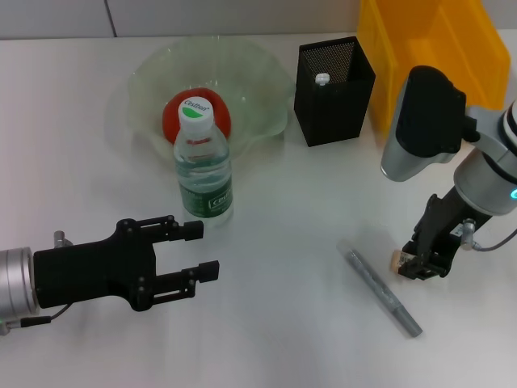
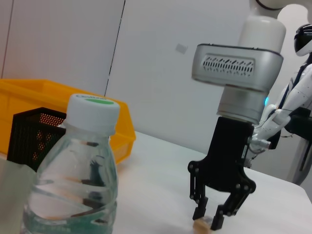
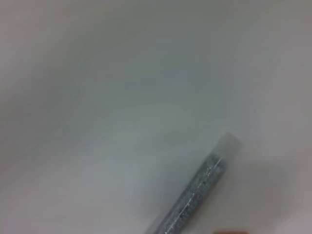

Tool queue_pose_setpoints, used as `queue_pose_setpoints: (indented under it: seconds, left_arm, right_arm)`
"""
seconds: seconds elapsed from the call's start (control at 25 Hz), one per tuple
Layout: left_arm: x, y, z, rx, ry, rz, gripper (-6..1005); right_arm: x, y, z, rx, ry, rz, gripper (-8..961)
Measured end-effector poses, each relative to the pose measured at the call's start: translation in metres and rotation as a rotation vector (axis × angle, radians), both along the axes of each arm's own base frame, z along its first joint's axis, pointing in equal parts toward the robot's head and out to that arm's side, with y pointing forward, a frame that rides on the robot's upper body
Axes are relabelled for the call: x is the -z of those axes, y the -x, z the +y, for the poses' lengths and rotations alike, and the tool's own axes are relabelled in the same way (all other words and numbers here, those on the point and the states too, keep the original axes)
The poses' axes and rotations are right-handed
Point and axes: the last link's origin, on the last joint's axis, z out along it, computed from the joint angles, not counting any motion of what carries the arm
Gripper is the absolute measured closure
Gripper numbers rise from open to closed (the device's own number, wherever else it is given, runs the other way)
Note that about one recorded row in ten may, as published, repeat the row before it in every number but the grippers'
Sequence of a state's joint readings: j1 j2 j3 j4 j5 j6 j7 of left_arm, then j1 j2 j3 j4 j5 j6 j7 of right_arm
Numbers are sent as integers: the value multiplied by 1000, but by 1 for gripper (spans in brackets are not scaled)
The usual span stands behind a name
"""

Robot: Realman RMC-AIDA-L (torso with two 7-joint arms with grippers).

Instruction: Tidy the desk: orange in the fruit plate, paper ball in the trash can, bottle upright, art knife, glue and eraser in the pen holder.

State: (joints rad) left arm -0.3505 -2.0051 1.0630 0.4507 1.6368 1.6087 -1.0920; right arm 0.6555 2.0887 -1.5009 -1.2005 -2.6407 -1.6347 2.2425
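Desk (image 1: 266, 339) surface, white and broad, carried everything. At its far right corner stood the yellow trash can (image 1: 428, 56), and just beside that, nearer the middle, the black mesh pen holder (image 1: 334, 81) with something white-tipped already inside. Farther left sat the pale-green fruit plate (image 1: 258, 69), the orange (image 1: 174, 113) resting in it. In front of the plate the bottle (image 1: 203, 166) stood upright, white cap on.

Nearer the robot, the left gripper (image 1: 202, 250) hovered low over the desk beside the bottle, jaws spread and holding nothing. The right gripper (image 1: 420, 267) pointed straight down near the right edge, its fingertips straddling the eraser (image 1: 399, 259), which lay flat on the desk. From the left wrist view the fingers (image 2: 198, 212) looked parted on either side of the tan block (image 2: 201, 224), not yet pinched on it. A grey art knife (image 1: 380, 288) lay just beside it, closer to the middle.

The eraser was probably light and stiff with a slightly grippy surface; a squeeze across its short sides, low down, should hold it without slipping.
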Motion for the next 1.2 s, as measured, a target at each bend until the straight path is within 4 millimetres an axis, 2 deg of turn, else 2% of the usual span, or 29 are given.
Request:
queue_pose_setpoints:
  seconds: [0.08, 0.12, 0.2, 0.24, 0.28, 0.32, 0.44, 0.48, 0.52, 0.68, 0.76, 0.92, 1.2]
  left_arm:
    - [0, 0, 0, 0, 0, -1, 351]
    - [0, 0, 0, 1, 0, -1, 351]
    - [0, 0, 0, 2, 0, -1, 351]
    - [0, 0, 0, 2, 0, -1, 351]
    - [0, 0, 0, 2, 0, -1, 351]
    - [0, 0, 0, 3, 0, -1, 351]
    - [0, -1, 1, 5, 1, -2, 351]
    - [0, -1, 1, 5, 1, -2, 351]
    - [0, -2, 1, 8, 1, -2, 351]
    - [0, -3, 3, 11, -1, 0, 351]
    - [0, -3, 3, 13, -1, -1, 351]
    - [1, -3, 3, 12, -2, 0, 351]
    - [1, -2, 2, 9, -2, 0, 351]
  right_arm:
    - [-7, 3, 1, -1, -18, 27, 691]
    - [-20, 10, 8, 2, -73, 94, 700]
    - [-28, 15, 12, 6, -108, 138, 687]
    - [-48, 27, 27, 7, -216, 235, 681]
    - [-48, 27, 27, 7, -216, 235, 675]
    - [-69, 39, 47, 12, -358, 333, 668]
    - [-85, 55, 72, 13, -508, 416, 650]
    - [-85, 55, 72, 13, -508, 416, 643]
    - [-85, 61, 85, 26, -564, 425, 637]
    - [-76, 65, 100, 48, -608, 413, 612]
    - [-57, 66, 110, 65, -608, 407, 599]
    - [-39, 61, 115, 87, -596, 394, 574]
    - [-35, 66, 117, 81, -594, 419, 530]
